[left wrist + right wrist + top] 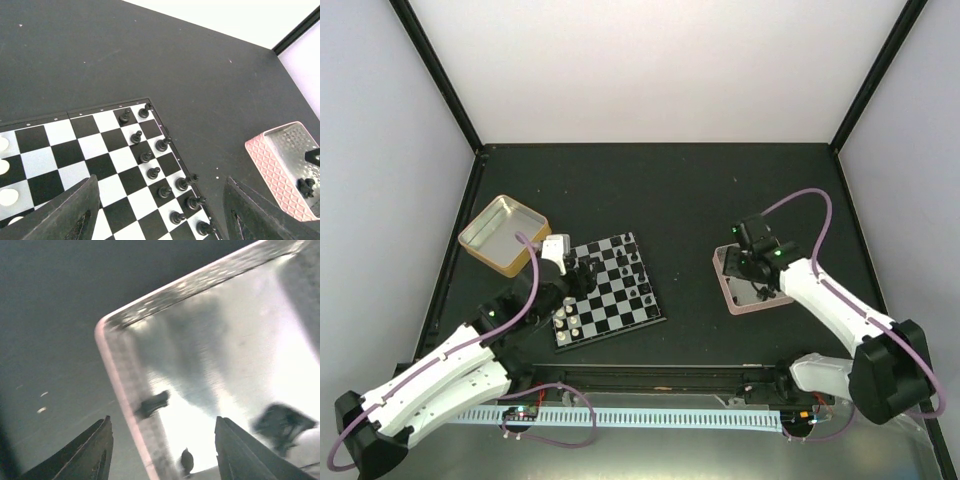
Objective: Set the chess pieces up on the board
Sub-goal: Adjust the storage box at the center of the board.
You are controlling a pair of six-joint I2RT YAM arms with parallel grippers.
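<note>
Your board (610, 300) lies left of the tabletop's centre, toward the near edge, turned a little out of square with it. The black pieces (153, 173) stand in two rows along the board's right side, one to a square and all upright as far as you can see. A few white pieces (567, 322) sit bunched at the board's near left corner. In the left wrist view they show only as pale blobs at the frame's edge, too cropped to name.

Your left claw (161, 182) hangs above the board's left half. Its fingers (70, 210) are spread wide, with checks and several black pieces in view between them and nothing in its hold.

Out from the board, the gold tin (480, 245) sits near the tabletop's left edge, just beyond the board's far left corner. It looks empty from here.

The pink tin (735, 298) sits right of centre, well apart from the board. On its shiny floor lie loose black pieces (152, 405), at least three dark shapes, blurred in the right wrist view.

Your right claw (162, 419) is over the pink tin's left wall. Its fingers (95, 450) are parted, one outside the rim and one over the floor, and they grip nothing.
</note>
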